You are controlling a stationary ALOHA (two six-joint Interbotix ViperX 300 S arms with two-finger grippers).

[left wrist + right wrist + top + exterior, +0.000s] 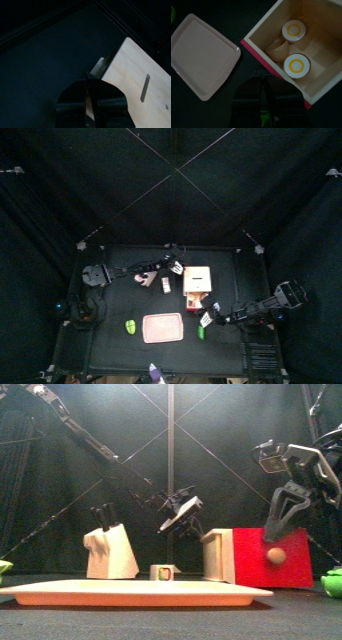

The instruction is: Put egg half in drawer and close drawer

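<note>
Since two egg halves (294,30) already lie in the open drawer (324,35) (tan inside), the right gripper (262,92) — jaws together — should push its front squarely.

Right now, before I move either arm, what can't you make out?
- Drawer contents: front view, its red front panel hides them.
- Green sliver by right pincer: right wrist view, too dark to tell if held.
- Pale strip at left pincer: left wrist view, grip unclear.

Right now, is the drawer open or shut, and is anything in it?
Open. The right wrist view looks straight into the pulled-out drawer, where two egg halves lie yolk-up.
</note>
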